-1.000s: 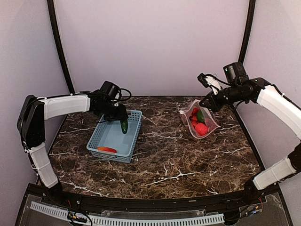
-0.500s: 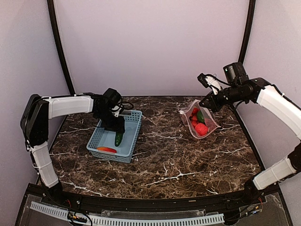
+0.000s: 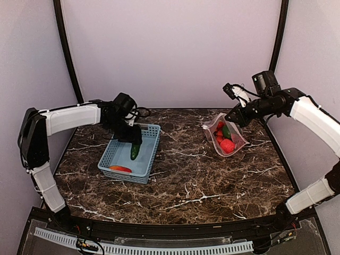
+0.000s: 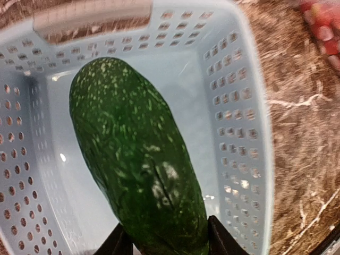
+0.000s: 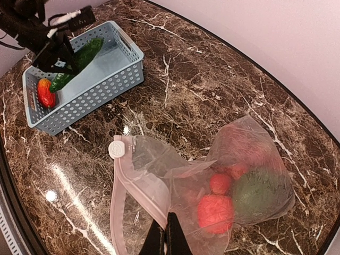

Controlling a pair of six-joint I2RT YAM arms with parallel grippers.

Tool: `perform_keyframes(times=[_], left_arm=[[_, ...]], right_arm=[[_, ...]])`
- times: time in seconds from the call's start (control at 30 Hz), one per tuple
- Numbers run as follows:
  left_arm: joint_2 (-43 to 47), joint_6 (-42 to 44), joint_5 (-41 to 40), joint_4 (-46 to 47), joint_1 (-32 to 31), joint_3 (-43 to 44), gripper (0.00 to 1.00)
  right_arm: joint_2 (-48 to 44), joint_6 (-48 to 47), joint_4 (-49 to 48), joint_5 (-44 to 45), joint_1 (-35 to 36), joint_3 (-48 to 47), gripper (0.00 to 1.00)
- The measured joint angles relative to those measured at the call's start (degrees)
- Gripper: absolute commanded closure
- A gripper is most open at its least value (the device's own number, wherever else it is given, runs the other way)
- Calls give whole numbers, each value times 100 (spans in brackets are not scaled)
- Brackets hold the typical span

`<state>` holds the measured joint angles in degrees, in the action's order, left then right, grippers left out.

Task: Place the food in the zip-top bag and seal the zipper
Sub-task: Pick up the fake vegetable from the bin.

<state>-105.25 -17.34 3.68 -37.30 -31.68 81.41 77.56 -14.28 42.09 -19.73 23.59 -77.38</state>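
left wrist view: left gripper (image 3: 132, 137) grips the cucumber (image 4: 138, 170) over the blue basket (image 3: 126, 175), which holds the pepper (image 3: 120, 169). right gripper (image 5: 166, 236) pinches the zip-top bag (image 5: 159, 175) by its rim; red fruits (image 5: 215, 212) and avocado (image 5: 255, 194) lie inside.

Both my arms wear the same livery: smooth white shells over the long links and matte black housings at the joints. On the left arm (image 3: 69, 118) I see a bulky black joint housing (image 3: 33, 137) and a loop of black cable (image 3: 140, 108) by the wrist. The right arm (image 3: 313, 118) carries a boxy black camera (image 3: 265, 81), thin black wires (image 3: 247, 91) and a small white bracket (image 3: 240, 95). The right gripper (image 5: 167, 234) ends in slim dark tapered fingers (image 5: 175, 241). Of the left gripper (image 4: 164, 245), my wrist view gives me only two black fingertips (image 4: 114, 245).
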Motion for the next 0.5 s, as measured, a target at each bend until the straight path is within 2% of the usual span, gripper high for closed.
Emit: perform_keyframes(times=[0.13,0.27,0.5], left_arm=[[890,2,87,516,-216,-26,59],[1917,11,280,1674,-656,-358,59],[2656,92,507,3106,-1281,-907,60]], right_arm=[[63,0,94,-39,0,-107,100],[221,-2,275,-61,15,-404,100],[492,-17,732,-105,197,-1117,100]])
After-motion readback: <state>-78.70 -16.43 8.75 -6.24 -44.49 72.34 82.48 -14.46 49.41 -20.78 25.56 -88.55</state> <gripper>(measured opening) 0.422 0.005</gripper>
